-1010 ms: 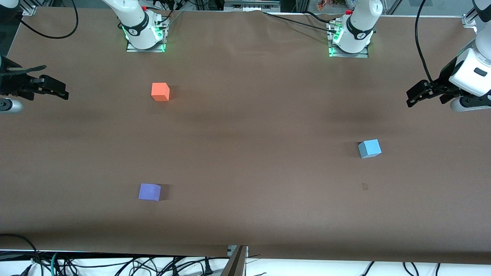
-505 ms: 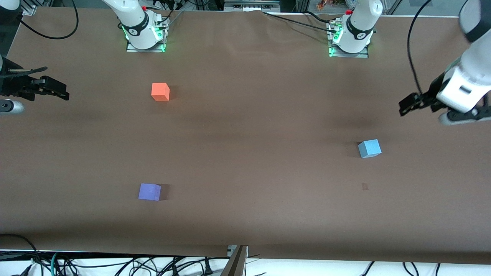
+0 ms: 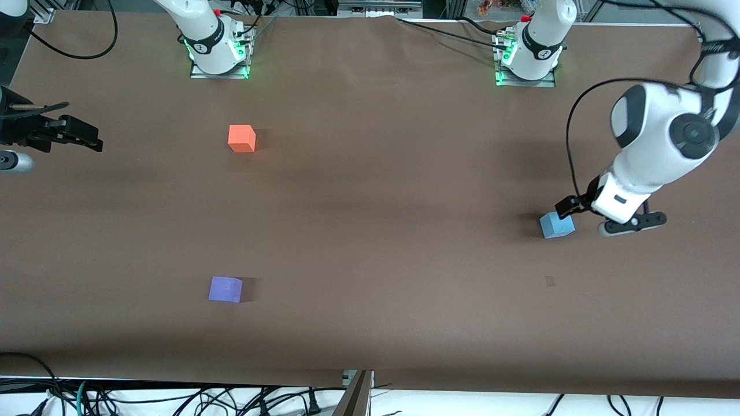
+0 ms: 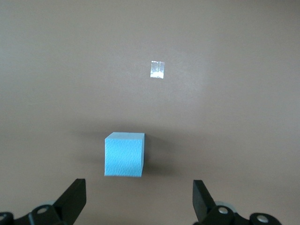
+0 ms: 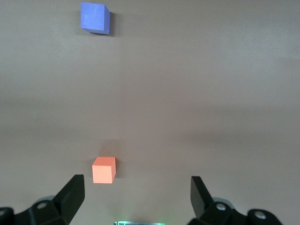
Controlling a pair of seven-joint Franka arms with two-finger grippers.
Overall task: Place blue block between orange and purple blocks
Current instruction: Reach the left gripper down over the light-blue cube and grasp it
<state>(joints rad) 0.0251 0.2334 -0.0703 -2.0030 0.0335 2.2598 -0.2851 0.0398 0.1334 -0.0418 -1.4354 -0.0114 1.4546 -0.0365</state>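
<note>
The blue block [image 3: 557, 224] lies on the brown table toward the left arm's end. My left gripper [image 3: 569, 208] is still well above the table near it, on the side toward the arm bases. In the left wrist view the fingers are wide open and empty, with the block [image 4: 124, 154] just ahead of the gripper [image 4: 138, 193], not between the fingers. The orange block [image 3: 241, 138] lies near the right arm's base. The purple block [image 3: 225, 289] lies nearer to the front camera. My right gripper [image 3: 92, 140] waits open at the right arm's end of the table; its wrist view [image 5: 137, 188] shows the orange block [image 5: 103, 170] and the purple block [image 5: 95, 18].
A small pale mark [image 3: 550, 281] is on the table nearer to the front camera than the blue block; it also shows in the left wrist view [image 4: 157, 70]. The arm bases [image 3: 219, 55] [image 3: 526, 58] stand along the table's top edge. Cables lie off the front edge.
My left arm has swung in from the table's end and is coming down toward the blue block. The right arm and all three blocks have not moved.
</note>
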